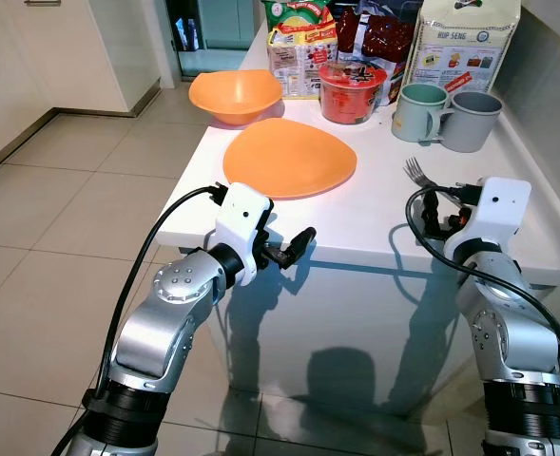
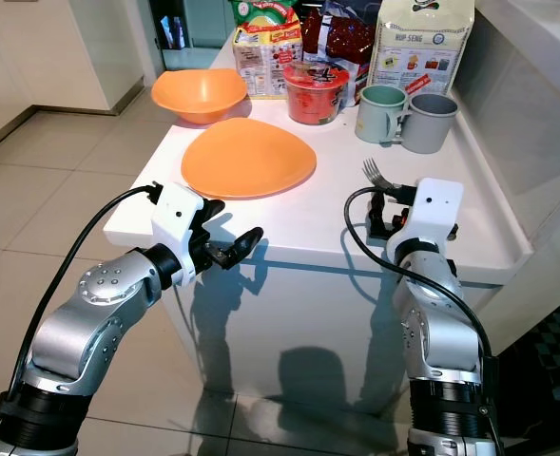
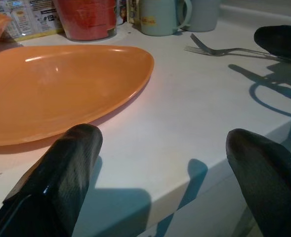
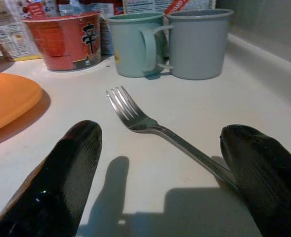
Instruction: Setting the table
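Note:
An orange plate (image 1: 289, 157) lies on the white table (image 1: 356, 237), with an orange bowl (image 1: 235, 95) behind it. A steel fork (image 4: 135, 116) lies flat on the table to the plate's right, tines pointing away from me. My right gripper (image 4: 161, 131) is open at the table's near right edge, one finger on each side of the fork's handle, which runs close by one finger (image 4: 256, 163). My left gripper (image 3: 162, 138) is open at the near edge, just in front of the plate, holding nothing.
A red noodle cup (image 1: 352, 92), a green mug (image 1: 419, 112) and a grey mug (image 1: 470, 121) stand behind the fork. Snack packets (image 1: 299, 38) line the back. A raised ledge (image 1: 546, 104) borders the table's right side. Tiled floor (image 1: 61, 247) lies to the left.

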Robot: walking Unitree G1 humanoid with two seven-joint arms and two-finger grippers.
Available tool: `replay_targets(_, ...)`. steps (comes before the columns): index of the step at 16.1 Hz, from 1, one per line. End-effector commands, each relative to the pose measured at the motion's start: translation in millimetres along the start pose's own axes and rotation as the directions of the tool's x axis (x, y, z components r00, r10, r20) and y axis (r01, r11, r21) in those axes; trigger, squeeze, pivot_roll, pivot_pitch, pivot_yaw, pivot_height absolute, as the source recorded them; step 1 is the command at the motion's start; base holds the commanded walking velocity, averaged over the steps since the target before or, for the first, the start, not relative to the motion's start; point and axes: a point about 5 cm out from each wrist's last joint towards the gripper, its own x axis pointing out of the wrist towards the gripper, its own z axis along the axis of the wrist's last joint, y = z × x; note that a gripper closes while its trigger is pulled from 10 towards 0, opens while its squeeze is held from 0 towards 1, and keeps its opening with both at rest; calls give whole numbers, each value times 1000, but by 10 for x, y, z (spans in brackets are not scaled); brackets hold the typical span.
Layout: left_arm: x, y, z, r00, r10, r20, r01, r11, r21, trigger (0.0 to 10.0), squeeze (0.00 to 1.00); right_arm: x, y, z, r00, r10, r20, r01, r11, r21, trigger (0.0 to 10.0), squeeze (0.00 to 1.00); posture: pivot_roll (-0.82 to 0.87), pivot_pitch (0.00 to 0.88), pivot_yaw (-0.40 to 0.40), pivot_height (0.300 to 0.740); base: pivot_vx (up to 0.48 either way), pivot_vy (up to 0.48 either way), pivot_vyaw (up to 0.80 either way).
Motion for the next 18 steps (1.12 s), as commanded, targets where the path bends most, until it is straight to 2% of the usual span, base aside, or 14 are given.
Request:
replay_targets(1, -29, 4, 8, 1000, 1, -2, -1, 1000, 8, 10000, 0, 13, -20, 29, 1000, -20, 14, 19, 1000, 17, 10000, 0, 34, 12, 38, 740, 0, 0, 0)
replay_targets(6, -57, 2, -8, 1000, -2, -12, 2, 1000, 12, 10000, 0, 59, -144, -40, 995, -99, -29, 100, 992, 77, 10000, 0, 41, 10, 44, 740, 0, 0, 0)
replay_targets(10, -68, -4, -12, 1000, -6, -17, 6, 1000, 13, 10000, 0, 86, -205, -133, 990, -127, -66, 132, 988, 85, 10000, 0, 41, 21, 50, 740, 0, 0, 0)
replay_targets(12, -65, -9, -12, 1000, -10, -20, 10, 1000, 12, 10000, 0, 118, -202, -215, 987, -125, -103, 135, 987, 93, 10000, 0, 40, 25, 53, 740, 0, 0, 0)
replay_targets(14, -67, -10, 0, 1000, -16, -21, 16, 1000, 16, 10000, 0, 150, -175, -389, 972, -113, -205, 139, 983, 116, 10000, 0, 44, 33, 55, 740, 0, 0, 0)
replay_targets(18, -77, 7, 11, 1000, -11, -22, 11, 1000, 22, 10000, 0, 68, -66, -559, 956, -51, -290, 85, 991, 106, 10000, 0, 50, 37, 50, 740, 0, 0, 0)
